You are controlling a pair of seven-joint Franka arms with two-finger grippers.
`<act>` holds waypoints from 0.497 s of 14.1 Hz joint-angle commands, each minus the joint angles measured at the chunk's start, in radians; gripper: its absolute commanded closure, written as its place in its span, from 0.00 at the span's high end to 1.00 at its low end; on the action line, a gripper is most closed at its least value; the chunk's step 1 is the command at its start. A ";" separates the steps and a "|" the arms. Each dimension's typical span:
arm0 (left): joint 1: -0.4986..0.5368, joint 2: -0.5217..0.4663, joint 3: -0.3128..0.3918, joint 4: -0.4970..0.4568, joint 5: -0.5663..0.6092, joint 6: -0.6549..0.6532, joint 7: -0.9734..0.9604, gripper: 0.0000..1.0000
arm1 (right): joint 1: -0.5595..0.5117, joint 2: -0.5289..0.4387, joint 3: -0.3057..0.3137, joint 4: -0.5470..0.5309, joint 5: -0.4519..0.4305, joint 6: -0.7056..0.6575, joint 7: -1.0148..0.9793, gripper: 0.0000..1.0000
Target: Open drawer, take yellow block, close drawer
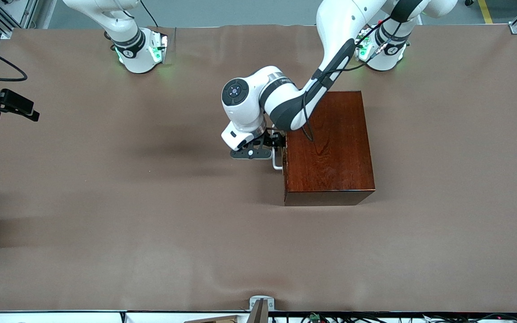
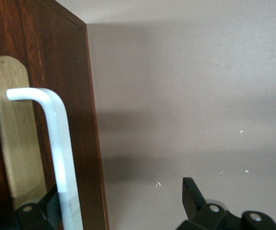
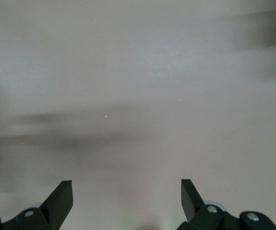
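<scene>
The left gripper [image 1: 271, 150] has its jaws spread apart, with the drawer's white U-shaped handle [image 1: 277, 161] standing between the two black fingers and neither finger visibly pressing on it. In the left wrist view one finger [image 2: 193, 196] is out over bare table while the other sits low against the drawer front, with the white bar [image 2: 59, 148] rising between them.

Starting nearest the front camera: a wide stretch of brown table cover [image 1: 151, 251] lies bare. Farther from that camera stands the glossy reddish-brown wooden box [image 1: 330, 148], toward the left arm's end of the table. Its drawer [image 2: 37, 120] is shut, the front flush with the box, facing the right arm's end of the table. A pale wood plate sits on the drawer front under the handle. The left arm reaches from its base, over the top of the box, and bends down to bring its gripper to the handle.

The yellow block is not visible in any view.

Farthest from the camera, the right arm waits; its base [image 1: 139, 51] and gripper show in the front view. The right gripper [image 3: 127, 199] hangs with its jaws released and nothing between them, over plain table surface.
</scene>
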 commanded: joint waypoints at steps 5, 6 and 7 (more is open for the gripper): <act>-0.011 0.026 -0.001 0.037 -0.014 0.075 -0.016 1.00 | 0.002 0.000 0.001 0.003 -0.005 0.000 0.009 1.00; -0.012 0.028 -0.001 0.037 -0.014 0.084 -0.025 1.00 | 0.002 0.000 0.001 0.003 -0.005 0.000 0.009 1.00; -0.017 0.028 -0.003 0.037 -0.014 0.093 -0.034 1.00 | 0.002 0.000 0.001 0.003 -0.005 0.000 0.009 1.00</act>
